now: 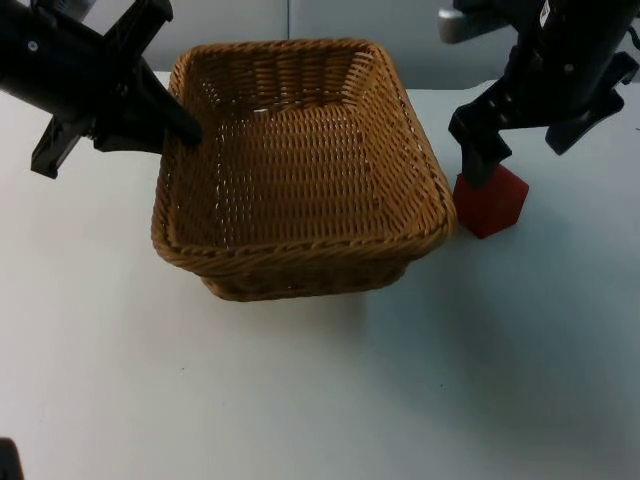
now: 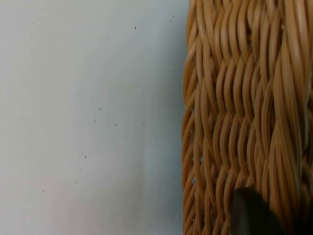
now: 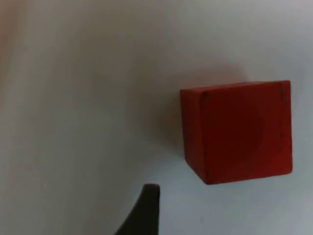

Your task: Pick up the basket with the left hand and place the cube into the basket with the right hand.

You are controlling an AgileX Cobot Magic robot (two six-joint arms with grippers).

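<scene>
A woven wicker basket (image 1: 300, 160) is in the middle of the table, its shadow falling on the white surface below and to its right. My left gripper (image 1: 185, 130) is shut on the basket's left rim; the left wrist view has a black fingertip (image 2: 252, 210) pressed against the wicker rim (image 2: 234, 117). The red cube (image 1: 490, 202) rests on the table just off the basket's right side. Above the cube's far side hangs my right gripper (image 1: 482, 165), open. In the right wrist view the cube (image 3: 237, 132) lies free, one fingertip (image 3: 149, 210) beside it.
The white table (image 1: 300, 400) stretches wide in front of the basket. A grey partition wall (image 1: 330, 20) closes the back. The cube lies only a small gap from the basket's right wall.
</scene>
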